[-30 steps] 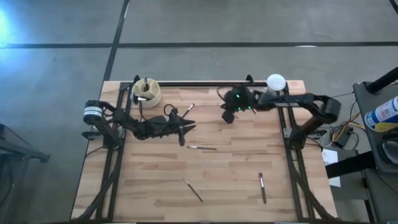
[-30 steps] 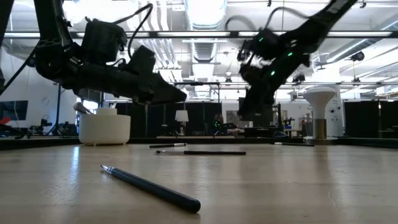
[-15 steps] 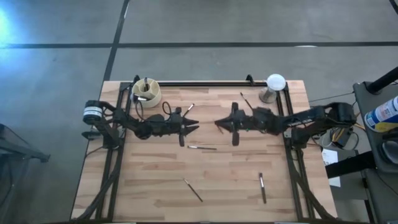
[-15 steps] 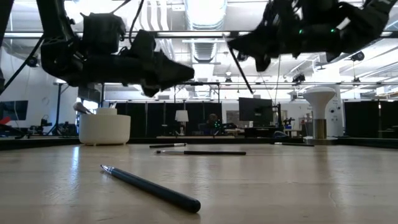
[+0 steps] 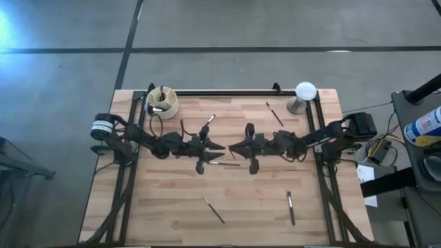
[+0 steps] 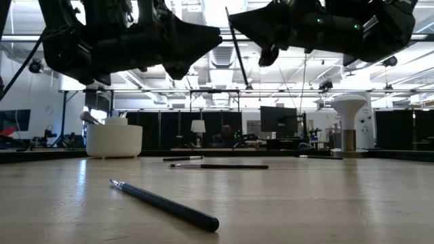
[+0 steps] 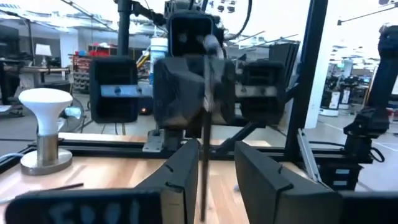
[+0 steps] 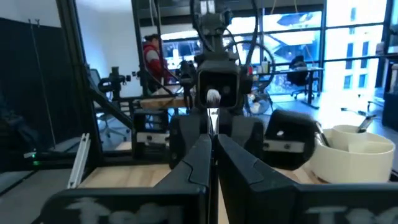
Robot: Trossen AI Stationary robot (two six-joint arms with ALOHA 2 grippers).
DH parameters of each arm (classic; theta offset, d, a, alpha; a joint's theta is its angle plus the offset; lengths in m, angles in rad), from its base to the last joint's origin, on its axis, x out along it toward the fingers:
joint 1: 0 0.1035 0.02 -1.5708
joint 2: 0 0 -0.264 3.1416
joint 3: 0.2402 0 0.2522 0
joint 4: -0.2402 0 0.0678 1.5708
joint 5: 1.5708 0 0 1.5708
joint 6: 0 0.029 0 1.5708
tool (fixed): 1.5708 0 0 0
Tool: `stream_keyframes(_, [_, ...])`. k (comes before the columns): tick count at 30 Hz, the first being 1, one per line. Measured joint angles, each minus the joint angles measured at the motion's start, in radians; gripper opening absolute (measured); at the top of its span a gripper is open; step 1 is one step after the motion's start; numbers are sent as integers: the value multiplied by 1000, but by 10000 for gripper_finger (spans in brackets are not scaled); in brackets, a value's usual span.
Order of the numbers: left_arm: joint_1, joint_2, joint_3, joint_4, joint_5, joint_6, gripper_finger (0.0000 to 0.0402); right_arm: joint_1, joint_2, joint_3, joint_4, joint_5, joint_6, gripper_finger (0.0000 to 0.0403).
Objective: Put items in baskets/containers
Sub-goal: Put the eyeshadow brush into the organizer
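Now, mid-table: the grippers face tip to tip, raised.
Right gripper [image 5: 233,147]: clamped on a thin brush [image 6: 237,49].
Left gripper [image 5: 219,146]: fingers parted, just short of that brush.
Cup [image 5: 162,102]: far-left corner, well apart.
Loose brushes [image 5: 213,210]: scattered across the table.

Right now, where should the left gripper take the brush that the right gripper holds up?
On the bare shaft below the right gripper, coming in level from the left arm's side: the brush stands nearly upright there, and the open left gripper sits just short of it.
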Motion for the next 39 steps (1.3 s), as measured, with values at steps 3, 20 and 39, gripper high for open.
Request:
stream_keyframes(3, [-4,0,7,0,-2,0,99,6,33,27,2,16,-2,15])
stream_keyframes(20, [-5,0,32,-26,-23,35,99,9,83,59,48,17,-5,15])
stream_keyframes(39, [-5,-40,43,-117,-141,62,10,12,82,60,42,115,-30,20])
